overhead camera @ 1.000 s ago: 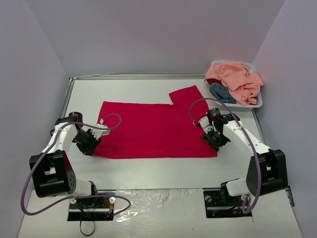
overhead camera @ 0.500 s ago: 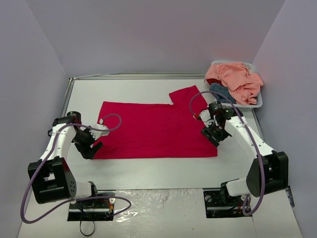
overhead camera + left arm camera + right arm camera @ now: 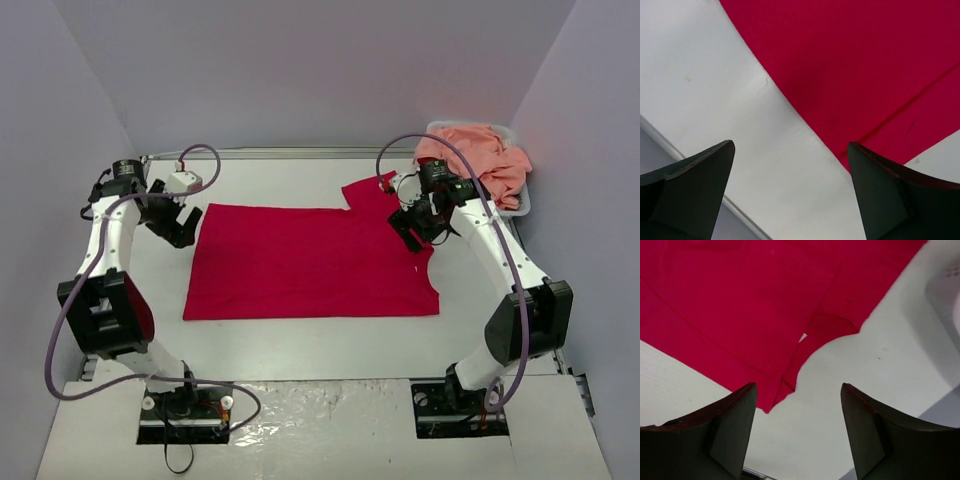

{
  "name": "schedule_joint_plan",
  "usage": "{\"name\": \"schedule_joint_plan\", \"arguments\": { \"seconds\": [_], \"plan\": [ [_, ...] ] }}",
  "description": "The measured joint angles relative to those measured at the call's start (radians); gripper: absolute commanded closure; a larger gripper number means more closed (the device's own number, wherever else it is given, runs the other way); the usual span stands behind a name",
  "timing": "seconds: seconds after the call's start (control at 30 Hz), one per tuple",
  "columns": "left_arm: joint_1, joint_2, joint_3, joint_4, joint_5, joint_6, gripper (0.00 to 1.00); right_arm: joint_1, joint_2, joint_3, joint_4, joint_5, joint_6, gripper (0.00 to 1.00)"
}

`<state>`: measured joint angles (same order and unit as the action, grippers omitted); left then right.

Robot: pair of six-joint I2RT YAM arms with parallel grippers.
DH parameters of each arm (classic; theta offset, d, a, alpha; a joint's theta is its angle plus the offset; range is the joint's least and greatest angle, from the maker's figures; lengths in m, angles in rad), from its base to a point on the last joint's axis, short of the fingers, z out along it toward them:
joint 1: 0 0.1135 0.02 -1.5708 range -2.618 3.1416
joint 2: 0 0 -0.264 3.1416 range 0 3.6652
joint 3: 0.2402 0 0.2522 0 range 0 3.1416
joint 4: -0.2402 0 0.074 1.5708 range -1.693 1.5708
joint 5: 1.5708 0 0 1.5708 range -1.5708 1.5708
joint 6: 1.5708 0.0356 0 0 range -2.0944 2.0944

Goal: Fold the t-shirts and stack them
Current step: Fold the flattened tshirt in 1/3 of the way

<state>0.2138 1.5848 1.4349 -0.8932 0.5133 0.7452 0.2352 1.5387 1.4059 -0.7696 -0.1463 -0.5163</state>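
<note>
Leftmost, your left pincer [image 3: 175,222]: jaws wide, empty, hovering at the far-left corner of the red t-shirt [image 3: 310,262]. The shirt lies flat mid-counter [image 3: 300,350], and its edges look layered. Expect it light, limp and prone to sliding; pinch corners or hem through every layer. Right pincer [image 3: 415,225]: jaws apart, nothing held, above the far-right sleeve [image 3: 375,192]. A peach-pink t-shirt [image 3: 480,155] is heaped in the basket [image 3: 522,205]; the arm and the heap hide whatever lies beneath.
</note>
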Motion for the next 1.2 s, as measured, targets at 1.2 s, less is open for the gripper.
{"name": "schedule_joint_plan", "arguments": {
  "seconds": [1.2],
  "plan": [
    [0.015, 0.937, 0.982, -0.196, 0.293, -0.253, 0.26, -0.008, 0.373, 0.015, 0.029, -0.212, -0.058, 0.44]
  ]
}}
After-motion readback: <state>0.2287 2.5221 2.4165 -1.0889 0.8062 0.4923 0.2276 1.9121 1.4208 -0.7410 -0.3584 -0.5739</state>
